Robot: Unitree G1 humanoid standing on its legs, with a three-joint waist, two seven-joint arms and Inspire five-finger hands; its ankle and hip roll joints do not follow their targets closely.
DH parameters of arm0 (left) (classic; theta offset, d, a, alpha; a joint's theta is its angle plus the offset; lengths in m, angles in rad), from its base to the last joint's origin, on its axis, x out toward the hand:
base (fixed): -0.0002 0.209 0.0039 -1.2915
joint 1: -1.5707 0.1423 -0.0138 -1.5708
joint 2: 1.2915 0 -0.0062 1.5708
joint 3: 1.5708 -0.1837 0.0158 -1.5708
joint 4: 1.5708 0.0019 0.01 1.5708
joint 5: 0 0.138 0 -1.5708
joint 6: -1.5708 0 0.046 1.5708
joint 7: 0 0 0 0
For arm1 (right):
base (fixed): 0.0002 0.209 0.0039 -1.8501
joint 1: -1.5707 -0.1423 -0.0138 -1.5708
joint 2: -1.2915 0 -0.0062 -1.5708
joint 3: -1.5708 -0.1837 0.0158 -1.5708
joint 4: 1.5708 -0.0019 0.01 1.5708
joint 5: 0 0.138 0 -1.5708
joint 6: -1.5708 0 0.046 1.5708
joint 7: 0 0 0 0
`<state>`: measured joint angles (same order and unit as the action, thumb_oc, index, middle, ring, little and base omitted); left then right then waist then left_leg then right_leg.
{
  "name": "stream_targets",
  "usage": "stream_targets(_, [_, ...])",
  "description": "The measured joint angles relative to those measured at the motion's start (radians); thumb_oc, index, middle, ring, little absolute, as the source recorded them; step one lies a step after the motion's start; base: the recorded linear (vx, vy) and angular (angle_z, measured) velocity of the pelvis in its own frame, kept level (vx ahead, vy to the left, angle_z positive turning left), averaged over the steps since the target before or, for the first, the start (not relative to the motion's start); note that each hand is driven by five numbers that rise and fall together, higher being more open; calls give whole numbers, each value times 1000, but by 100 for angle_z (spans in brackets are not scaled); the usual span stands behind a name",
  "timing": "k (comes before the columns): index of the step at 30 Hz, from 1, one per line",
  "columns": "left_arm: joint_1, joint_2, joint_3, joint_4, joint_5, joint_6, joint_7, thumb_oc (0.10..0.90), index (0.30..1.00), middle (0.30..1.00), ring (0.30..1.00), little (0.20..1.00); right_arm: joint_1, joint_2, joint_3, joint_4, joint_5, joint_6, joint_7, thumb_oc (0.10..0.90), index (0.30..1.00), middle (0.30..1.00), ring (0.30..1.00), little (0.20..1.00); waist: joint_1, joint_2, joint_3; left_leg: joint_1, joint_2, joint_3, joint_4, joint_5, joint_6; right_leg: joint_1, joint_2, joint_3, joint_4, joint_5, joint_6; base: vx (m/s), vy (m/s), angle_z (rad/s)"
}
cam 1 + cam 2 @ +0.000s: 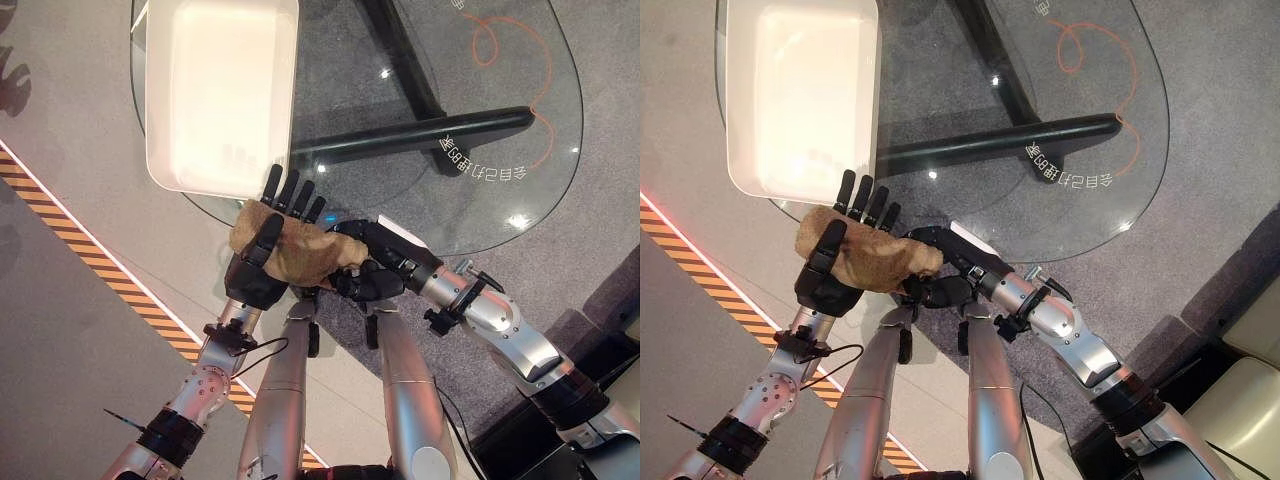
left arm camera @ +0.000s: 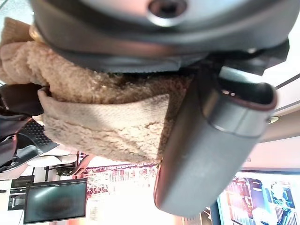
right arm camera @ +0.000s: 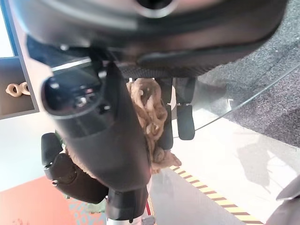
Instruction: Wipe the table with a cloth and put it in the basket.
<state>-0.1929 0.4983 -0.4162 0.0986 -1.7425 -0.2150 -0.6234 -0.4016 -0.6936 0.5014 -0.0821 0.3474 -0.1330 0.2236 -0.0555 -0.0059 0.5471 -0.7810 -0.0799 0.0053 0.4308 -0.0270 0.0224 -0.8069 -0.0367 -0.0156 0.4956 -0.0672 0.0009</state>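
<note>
While cloth (image 1: pixel 300 250) spans both robot hands, only the right clutches.

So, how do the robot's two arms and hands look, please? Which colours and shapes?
Both arms are silver-grey metal tubes with black joint bands and small black clamps near the wrists. The left hand and the right hand are dark, almost black, with a row of segmented fingers and a thumb each. The right hand's back carries a pale plate.

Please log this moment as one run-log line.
cloth: held between both hands at table near edge | left hand: thumb over cloth | right hand: gripping cloth end | basket: on table, empty
</note>
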Motion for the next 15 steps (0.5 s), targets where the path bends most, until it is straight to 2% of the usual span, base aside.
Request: stream_targets(15, [1,-30,2,0,-1,-23,0,100,300,300,300,200,14,24,-1,-3,2,0,-16,100,300,300,300,200,-1,0,0,0,0,0,0,0,0,-1,0,0,2,-1,-1,0,0,0])
